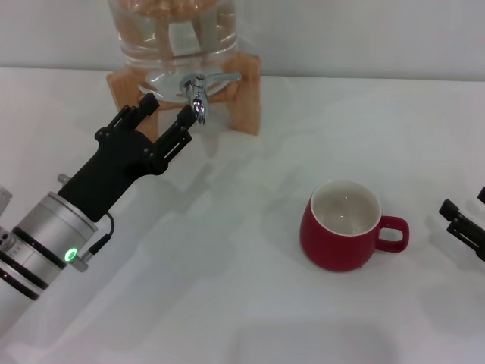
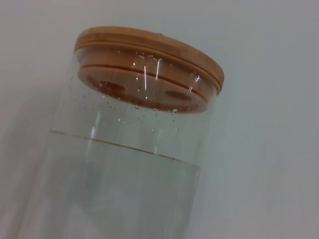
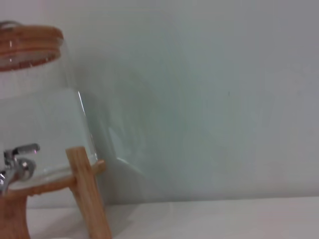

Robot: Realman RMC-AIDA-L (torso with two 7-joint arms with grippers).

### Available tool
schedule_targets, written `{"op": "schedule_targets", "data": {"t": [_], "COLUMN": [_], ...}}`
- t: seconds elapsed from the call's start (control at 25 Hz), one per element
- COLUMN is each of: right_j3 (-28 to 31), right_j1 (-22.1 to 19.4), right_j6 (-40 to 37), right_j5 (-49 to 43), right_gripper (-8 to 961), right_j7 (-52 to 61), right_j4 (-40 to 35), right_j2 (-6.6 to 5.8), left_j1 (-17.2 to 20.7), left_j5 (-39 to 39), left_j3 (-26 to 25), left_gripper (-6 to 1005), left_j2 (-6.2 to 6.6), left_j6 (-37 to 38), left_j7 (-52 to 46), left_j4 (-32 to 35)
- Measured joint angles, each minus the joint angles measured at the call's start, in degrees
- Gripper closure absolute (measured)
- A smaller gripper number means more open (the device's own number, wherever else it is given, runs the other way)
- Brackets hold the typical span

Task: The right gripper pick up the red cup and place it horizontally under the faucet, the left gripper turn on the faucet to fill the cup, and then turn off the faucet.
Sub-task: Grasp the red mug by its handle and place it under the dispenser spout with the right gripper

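Left claw [image 1: 168, 114], fingers spread and empty, at the faucet [image 1: 198, 92]; red cup [image 1: 345, 225] upright on the table [image 1: 242, 303], well apart from the spout, handle toward the nearer right claw [image 1: 466, 224], which is open.

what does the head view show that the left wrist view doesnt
Of the two, only the head view shows the red cup upright on the table, well away from the faucet, the left gripper with open jaws by the faucet, the wooden stand, and the right gripper at the table's right edge. Of the two, only the left wrist view shows the jar's wooden lid and the water line. Both show the glass jar.
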Motion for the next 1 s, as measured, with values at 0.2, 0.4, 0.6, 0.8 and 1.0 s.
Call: {"op": "schedule_targets", "data": {"t": [0.2,0.4,0.6,0.8,1.0], "right_j3": [-1.3,-6.4,-8.5,-8.2,-8.2], "right_j1": [-0.4,0.4,1.1,2.0,3.0], "right_j6": [6.1,7.8,6.8,4.2,2.9], "right_j5": [-1.6,-3.5,-3.4,-3.2,-3.2], "right_gripper": [80,80,80,81,81], "right_j7": [2.5,2.7,2.3,2.1,2.1], "right_j4": [-2.9,-3.7,-4.1,-4.1,-4.1], "right_j2": [-0.37,-0.75,-0.15,0.25,0.43], "left_j1": [-0.1,-0.2,-0.1,0.1,0.1], "left_j5": [0.0,0.0,0.0,0.0,0.0], "left_j3": [0.0,0.1,0.2,0.0,0.0], "left_gripper": [242,243,242,242,242], "left_j2": [0.0,0.0,0.0,0.0,0.0], "left_j6": [0.0,0.0,0.0,0.0,0.0], "left_j7": [0.0,0.0,0.0,0.0,0.0], "left_j4": [0.0,0.0,0.0,0.0,0.0]}}
